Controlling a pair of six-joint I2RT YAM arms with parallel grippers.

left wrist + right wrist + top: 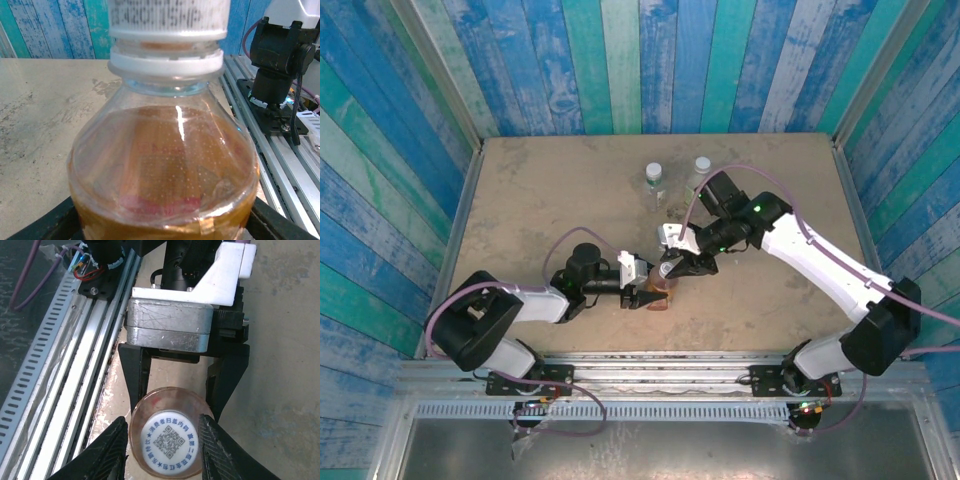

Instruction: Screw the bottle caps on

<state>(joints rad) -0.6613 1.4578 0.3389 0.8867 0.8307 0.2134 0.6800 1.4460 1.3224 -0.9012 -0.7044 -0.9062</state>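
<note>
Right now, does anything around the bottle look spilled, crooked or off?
Nothing spilled or tipped. The white plastic screw cap sits level on the amber-filled plastic bottle, but a gap shows above the neck ring, so it seems not fully down.

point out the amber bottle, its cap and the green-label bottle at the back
amber bottle (165, 165), left wrist view, liquid-filled body
cap (169, 442), right wrist view, printed top
green-label bottle (656, 187), top external view, label

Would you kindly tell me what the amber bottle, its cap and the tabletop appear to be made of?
Amber bottle: probably clear glossy plastic; thin see-through wall with sharp highlights over amber liquid. Cap: white matte plastic, opaque, with a printed top. Tabletop: beige, dull, mottled and stained; perhaps painted board or stone-like laminate, unclear.
</note>
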